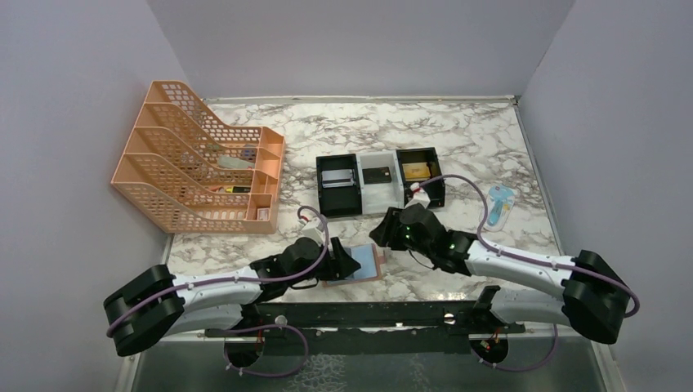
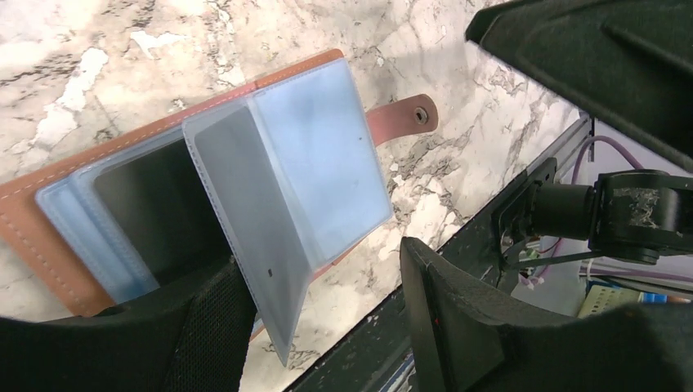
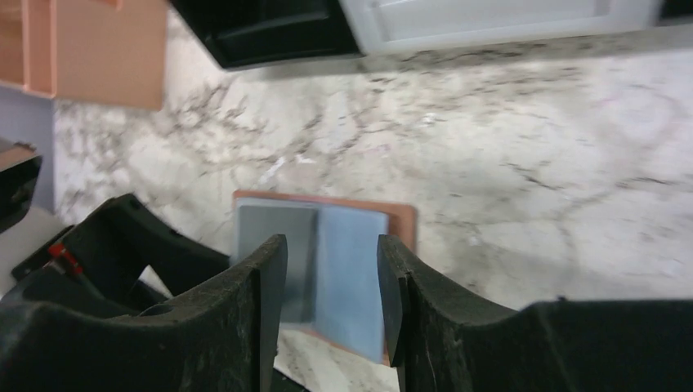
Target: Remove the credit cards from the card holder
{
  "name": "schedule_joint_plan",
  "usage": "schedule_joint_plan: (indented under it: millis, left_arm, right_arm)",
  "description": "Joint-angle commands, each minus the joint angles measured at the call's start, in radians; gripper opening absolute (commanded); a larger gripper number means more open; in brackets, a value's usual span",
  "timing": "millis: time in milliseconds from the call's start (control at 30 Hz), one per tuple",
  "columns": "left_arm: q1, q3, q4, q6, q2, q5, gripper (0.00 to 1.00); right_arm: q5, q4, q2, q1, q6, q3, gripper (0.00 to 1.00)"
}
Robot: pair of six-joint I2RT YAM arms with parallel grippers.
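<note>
- Lying open on the marble table [image 1: 466, 143], the card holder [image 1: 368, 263] rests on the near side of the three-compartment tray [image 1: 339, 211], close to it, with its light-blue lining facing up.
- Its strap [image 2: 392, 122], with the metal stud, points away from the fold and lies flat on the marble.
- One clear sleeve [image 2: 245, 212] stands up from the fold. A dark shape shows in the pocket beside it, and I cannot tell whether that is a card or a reflection.
- The left gripper [image 2: 320, 269] is over the left half of the holder, fingers spread wide, with the raised sleeve's lower edge between them.
- The right gripper [image 3: 331, 257] hangs above the holder, between it and the tray, its fingers apart and gripping nothing.
- Inside the tray, a silver-grey card [image 1: 335, 180] lies in the left compartment, a black card [image 1: 377, 174] in the middle one and a golden-brown card [image 1: 415, 170] in the right one.
- To the left of the tray stands an orange mesh file rack [image 1: 196, 163].
</note>
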Motion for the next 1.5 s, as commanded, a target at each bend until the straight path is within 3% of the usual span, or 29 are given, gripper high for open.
schedule_joint_plan:
  millis: [0,200,500,800,1133,1333,1467]
  left_arm:
    - [0.001,0.05,0.069,0.021,0.06,0.044,0.64]
    - [-0.003,0.135,0.104,0.052,0.189,0.092,0.64]
    - [-0.011,0.177,0.103,0.067,0.235,0.11,0.66]
    - [-0.011,0.082,0.039,0.036,0.061,0.061,0.69]
    - [-0.011,0.17,-0.427,0.077,-0.178,-0.061,0.75]
    - [-0.011,0.174,-0.45,0.072,-0.259,-0.074,0.79]
    - [-0.011,0.208,-0.469,0.103,-0.226,-0.107,0.81]
  right_arm:
    - [0.277,-0.21,-0.095,-0.006,0.05,-0.023,0.46]
    - [0.391,-0.301,-0.236,-0.006,0.043,-0.037,0.47]
    - [0.361,-0.307,-0.354,-0.006,-0.005,-0.071,0.5]
    - [0.136,-0.18,-0.412,-0.006,-0.141,-0.128,0.55]
    - [-0.138,-0.173,-0.56,-0.007,-0.224,-0.174,0.69]
    - [-0.204,-0.282,-0.624,-0.006,-0.144,-0.155,0.76]
    - [-0.238,-0.207,-0.648,-0.006,-0.166,-0.211,0.77]
